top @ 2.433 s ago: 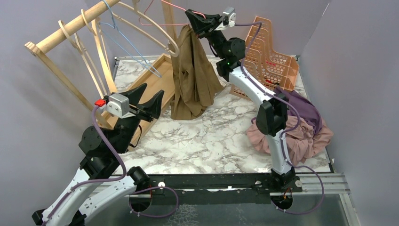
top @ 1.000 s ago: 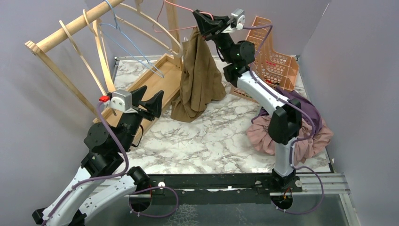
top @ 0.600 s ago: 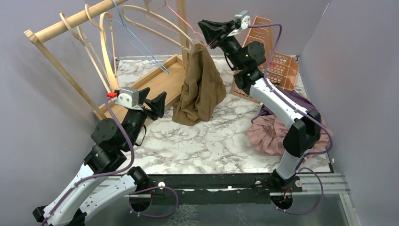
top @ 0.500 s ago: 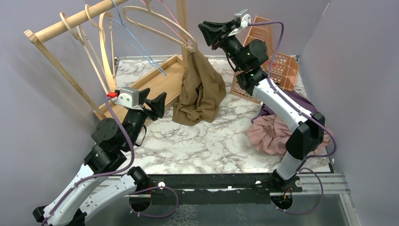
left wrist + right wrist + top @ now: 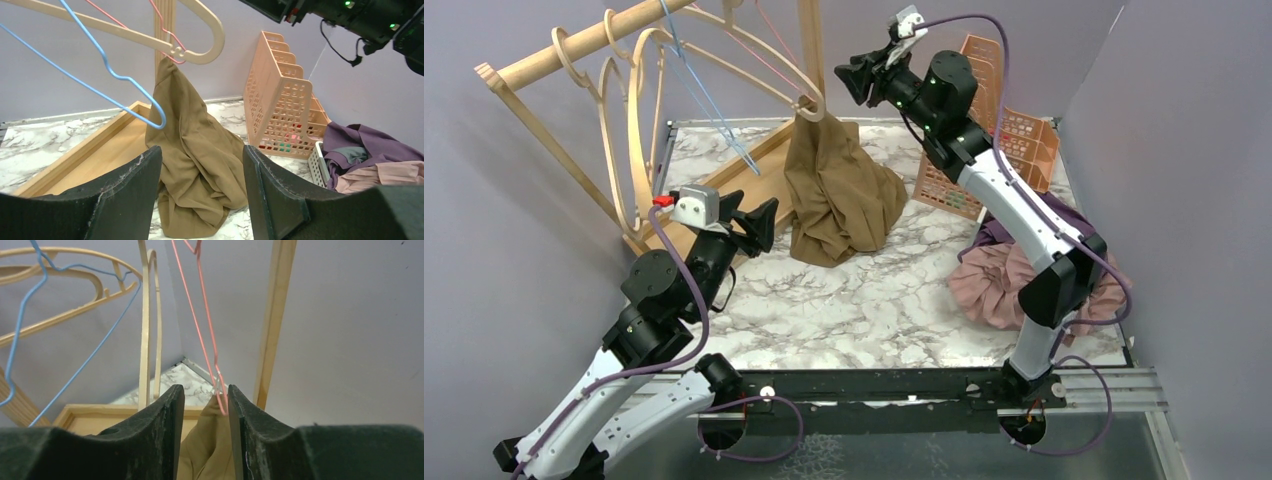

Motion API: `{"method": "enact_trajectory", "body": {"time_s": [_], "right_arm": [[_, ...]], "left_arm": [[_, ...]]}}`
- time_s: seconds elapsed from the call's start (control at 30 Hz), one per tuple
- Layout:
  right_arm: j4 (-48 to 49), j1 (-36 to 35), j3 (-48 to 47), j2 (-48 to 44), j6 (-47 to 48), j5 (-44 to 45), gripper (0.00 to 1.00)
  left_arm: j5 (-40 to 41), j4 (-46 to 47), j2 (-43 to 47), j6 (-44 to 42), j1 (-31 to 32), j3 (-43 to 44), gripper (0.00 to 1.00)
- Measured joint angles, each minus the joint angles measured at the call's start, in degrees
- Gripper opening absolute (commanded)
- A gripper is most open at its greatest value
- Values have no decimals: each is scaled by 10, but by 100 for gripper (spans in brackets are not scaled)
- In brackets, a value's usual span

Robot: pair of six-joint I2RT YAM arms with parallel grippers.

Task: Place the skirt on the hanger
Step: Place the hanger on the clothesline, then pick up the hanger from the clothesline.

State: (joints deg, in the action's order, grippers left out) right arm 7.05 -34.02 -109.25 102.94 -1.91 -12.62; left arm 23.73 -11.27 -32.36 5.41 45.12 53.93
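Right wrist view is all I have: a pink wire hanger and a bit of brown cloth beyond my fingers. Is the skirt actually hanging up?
Observer: Only its top. It hangs at the pink wire hanger, under the wooden hanger's tip. The rest of the skirt is heaped on the table.
Operator: Where's the left gripper?
Observer: The left gripper is high over the wooden tray, open and empty, short of the skirt.
Operator: Anything by my arm?
Observer: An orange basket stands beside the right arm.
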Motion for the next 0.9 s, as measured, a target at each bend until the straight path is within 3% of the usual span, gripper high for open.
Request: {"method": "enact_trajectory", "body": {"time_s": [0.13,0.3,0.77,0.9], "right_arm": [[-36,0,-56,51,14,-1,52],[-82,0,-162,144,25,-18,55],[-78,0,-248,267,26,-42,56],[-49,0,-269,302,26,-51,49]], "left_arm": [[0,-9,0,5,0,0,63],[2,-13,0,10,0,0,63],[17,-14,0,12,0,0,63],[21,-16,-2,12,0,0,63]]}}
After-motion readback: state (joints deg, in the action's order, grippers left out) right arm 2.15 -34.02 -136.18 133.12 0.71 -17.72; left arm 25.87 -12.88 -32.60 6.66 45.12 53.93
